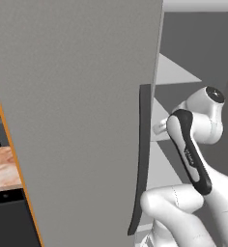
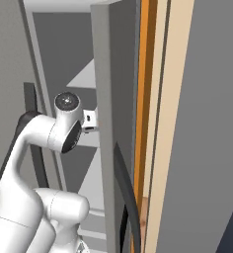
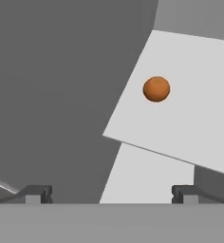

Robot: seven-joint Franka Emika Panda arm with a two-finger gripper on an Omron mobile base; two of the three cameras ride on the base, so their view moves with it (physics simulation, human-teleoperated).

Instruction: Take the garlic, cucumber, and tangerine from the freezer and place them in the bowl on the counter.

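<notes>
The end effector (image 3: 109,193) is spread wide, its two dark fingertips (image 3: 38,193) far apart, holding and touching nothing. It points into the freezer (image 1: 82,120), whose grey door stands open with a dark handle strip (image 1: 142,159) down its edge. Inside, a pale shelf (image 3: 190,118) carries the tangerine (image 3: 156,89), sitting alone, well ahead of the fingertips. At the left base view's edge, a sliver of pinkish marbled surface (image 1: 4,169) shows.

Matte grey freezer (image 1: 82,111) door, smooth orange tangerine (image 3: 156,88).
</notes>
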